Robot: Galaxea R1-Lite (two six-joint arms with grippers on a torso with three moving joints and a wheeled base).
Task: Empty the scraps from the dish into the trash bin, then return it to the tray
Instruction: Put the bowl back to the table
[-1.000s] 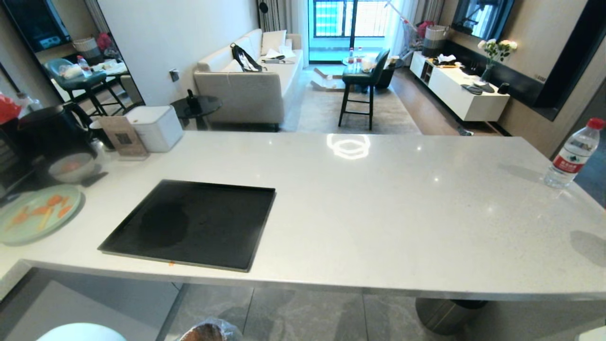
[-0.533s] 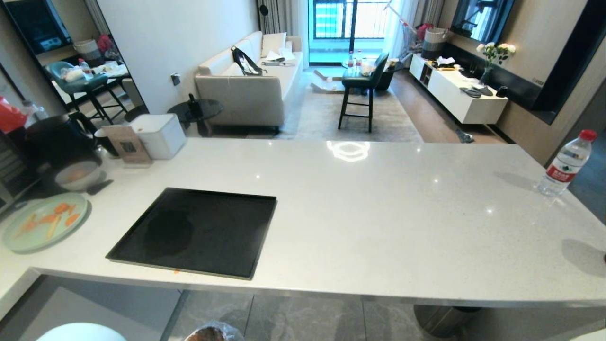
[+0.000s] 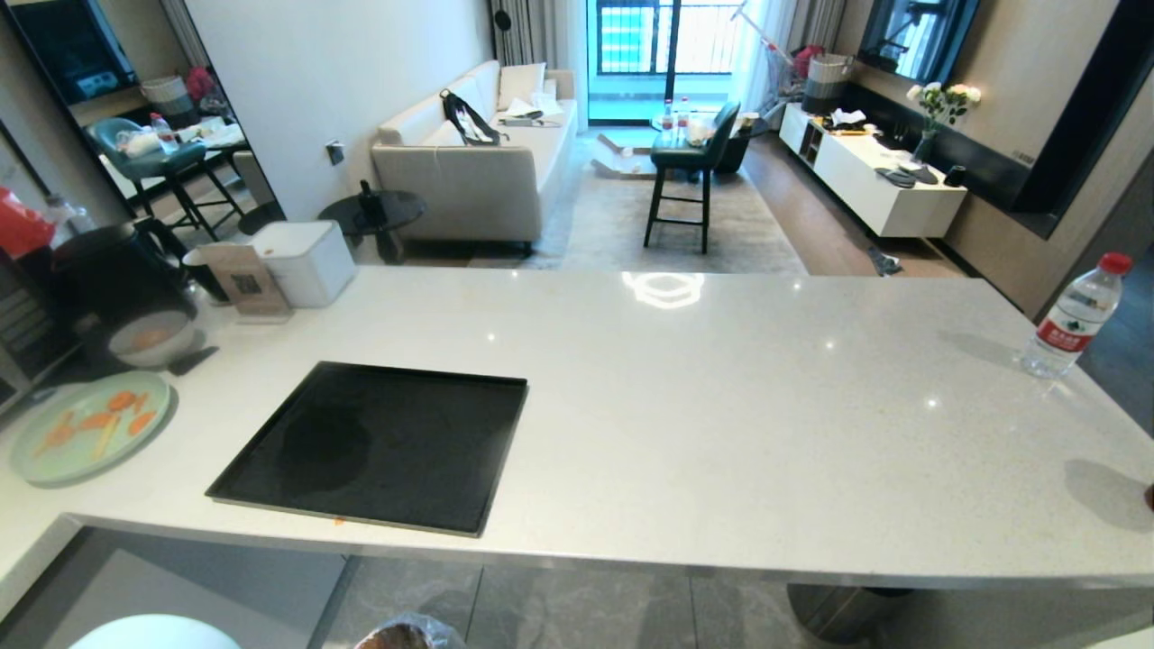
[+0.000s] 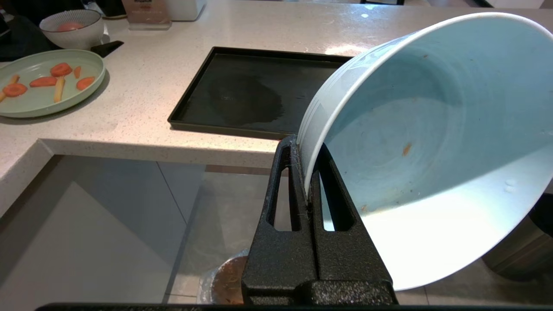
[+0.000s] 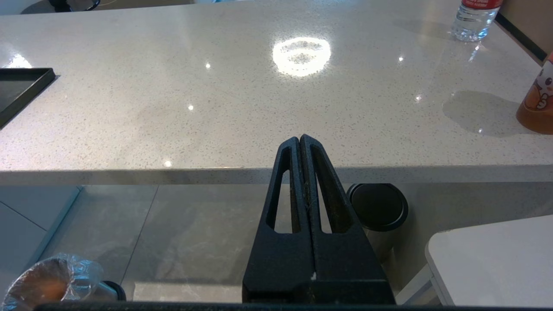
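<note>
My left gripper [image 4: 304, 149] is shut on the rim of the dish [image 4: 432, 142], a pale-blue bowl held tilted in front of the counter's edge. Its inside shows only a few small orange specks. In the head view just the dish's rim [image 3: 153, 631] peeks in at the bottom left. The black tray [image 3: 379, 442] lies bare on the counter, beyond the dish. The trash bin [image 3: 401, 635] with its crinkled liner stands on the floor below; orange-brown matter shows inside it [image 5: 47, 280], too unclear to name as scraps. My right gripper [image 5: 300, 138] is shut on nothing, well above the counter's height, before its edge.
A pale-green plate [image 3: 86, 437] with carrot pieces and a grey-white bowl [image 3: 149, 338] sit left of the tray. A white box [image 3: 302, 261] stands behind. A water bottle [image 3: 1073, 315] is at the far right. A black-lidded steel bin [image 5: 378, 207] stands under the counter.
The whole head view has shifted: counter and tray sit slightly lower in the picture, so the camera has moved. The dish stays in my left gripper; neither arm has moved.
</note>
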